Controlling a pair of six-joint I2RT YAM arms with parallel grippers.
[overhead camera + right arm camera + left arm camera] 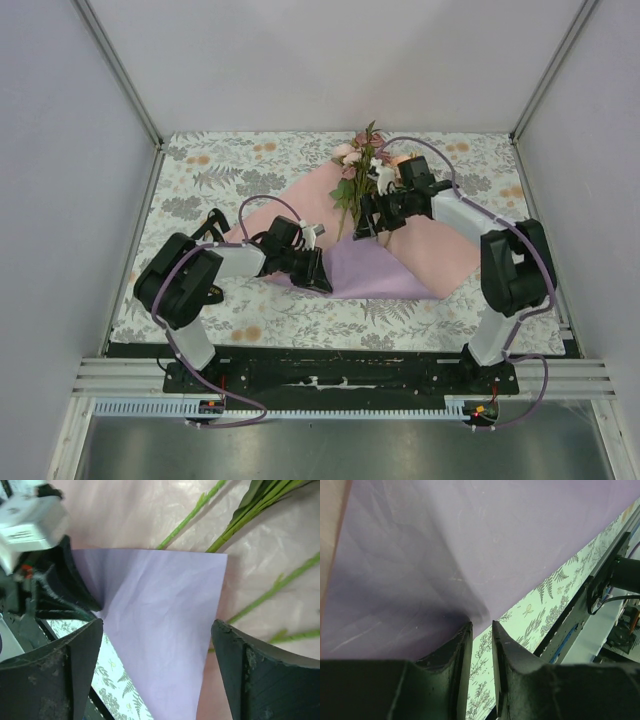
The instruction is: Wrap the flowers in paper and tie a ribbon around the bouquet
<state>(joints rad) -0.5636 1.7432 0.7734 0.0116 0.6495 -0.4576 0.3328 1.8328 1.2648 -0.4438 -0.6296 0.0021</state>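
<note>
The paper (440, 250) lies spread pink side up, with a lilac corner flap (375, 272) folded over its near middle. The flowers (360, 155) rest loose at its far edge, their green stems (260, 500) running toward me. My left gripper (322, 278) sits at the flap's left corner. Its jaws (482, 624) stand a narrow gap apart, with only tablecloth showing between them and the lilac sheet (470, 540) touching the left fingertip. Above the flap (165, 620), beside the stems, my right gripper (374, 234) hangs wide open (158, 624), holding nothing. The ribbon is out of view.
A floral tablecloth (220, 170) covers the table. White walls enclose the left, right and far sides. A metal rail (320, 375) carrying both arm bases runs along the near edge. The left wrist's white camera housing (30, 520) is close to my right gripper.
</note>
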